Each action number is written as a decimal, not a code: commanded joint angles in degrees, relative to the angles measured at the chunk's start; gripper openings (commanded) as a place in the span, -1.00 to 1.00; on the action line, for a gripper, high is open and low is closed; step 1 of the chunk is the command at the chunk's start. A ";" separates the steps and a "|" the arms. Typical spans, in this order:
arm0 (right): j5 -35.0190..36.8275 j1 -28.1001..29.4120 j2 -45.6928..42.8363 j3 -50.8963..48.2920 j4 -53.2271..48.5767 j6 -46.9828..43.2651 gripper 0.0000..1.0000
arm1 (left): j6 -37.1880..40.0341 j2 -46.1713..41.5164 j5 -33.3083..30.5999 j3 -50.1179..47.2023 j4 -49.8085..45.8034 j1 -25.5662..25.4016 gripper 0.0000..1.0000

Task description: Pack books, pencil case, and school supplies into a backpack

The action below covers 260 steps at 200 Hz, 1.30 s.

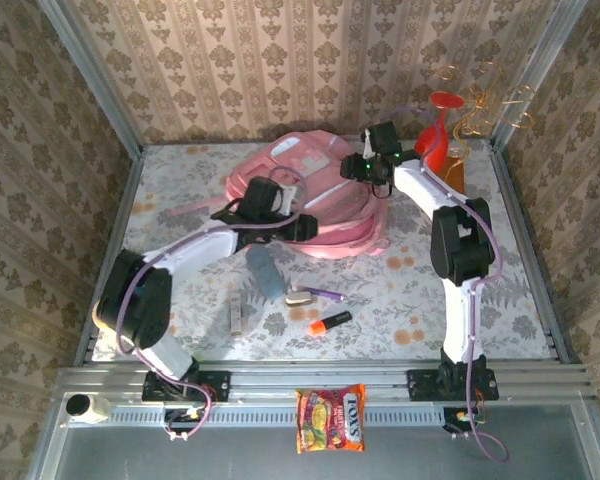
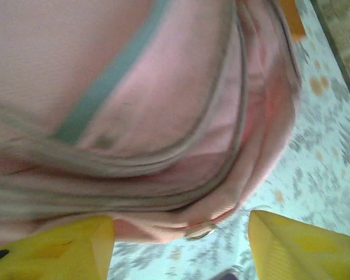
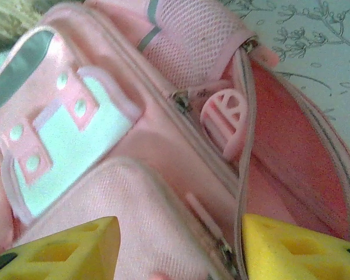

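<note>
At the far middle of the tabletop (image 1: 520, 280) the pink backpack (image 1: 325, 200) is laid flat, its main zip seen parted along the right side. Both sets of jaws are held apart and empty: the left jaws at its near edge, the right jaws over the opening. Just near of the left jaws the pencil case (image 1: 265, 272) is spotted, long axis running near-to-far, so the left arm (image 1: 195, 248) is judged better placed.

Pink backpack (image 1: 325, 190) with white patches; grey floral, orange-spotted table (image 1: 520, 300).
</note>
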 commanded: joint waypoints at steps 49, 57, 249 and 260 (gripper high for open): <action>1.09 5.79 -24.04 -27.23 3.22 2.17 0.19 | -1.49 -7.13 -4.56 -11.41 5.14 13.41 0.35; -0.35 7.38 -24.35 -28.23 3.44 2.64 0.19 | -1.56 -7.02 -6.01 -11.69 5.51 13.92 0.36; 8.93 7.07 -14.46 -28.24 4.92 1.42 -0.11 | -8.36 18.69 -1.54 1.00 12.24 21.10 -0.04; 9.25 6.87 -13.93 -27.31 4.44 0.63 -0.08 | -8.79 19.61 -1.63 1.51 12.26 21.06 -0.08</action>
